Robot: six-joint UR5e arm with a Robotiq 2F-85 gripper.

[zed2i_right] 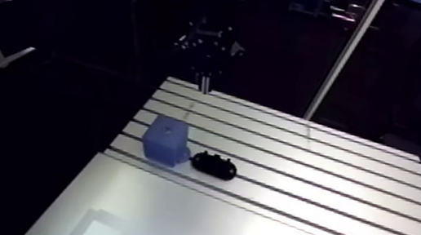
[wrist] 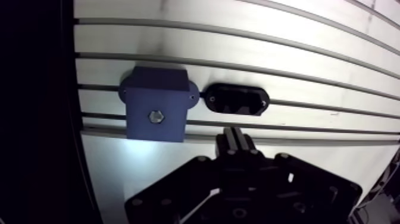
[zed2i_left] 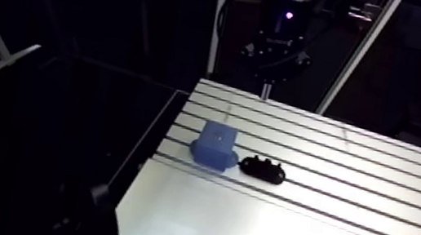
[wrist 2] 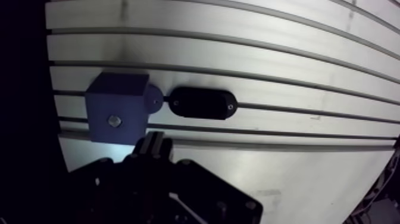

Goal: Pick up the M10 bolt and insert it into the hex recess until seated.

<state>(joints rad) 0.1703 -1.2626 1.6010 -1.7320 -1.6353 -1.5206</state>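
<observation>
A blue block point(wrist: 156, 110) stands on the slotted table point(wrist: 286, 47) near its edge. In the middle of the block's top face is a small shiny hexagonal spot point(wrist: 156, 115) that looks like a bolt head sitting in the recess. My gripper point(wrist: 236, 138) hangs well above the table. It is on the near side of the block and of a black oval holder point(wrist: 235, 99), touching neither. Its fingers point(wrist 2: 153, 143) are pressed together with nothing between them. In the arm view the gripper point(zed2i_left: 267, 90) shows against the table's far edge, but is nearer the camera than the block point(zed2i_left: 215, 145).
The black oval holder point(zed2i_left: 264, 168) lies right beside the blue block, along the same slot. The table's edge point(wrist: 80, 119) runs close past the block, with dark floor beyond it. The bare slotted table point(zed2i_left: 384, 183) stretches away on the holder's other side.
</observation>
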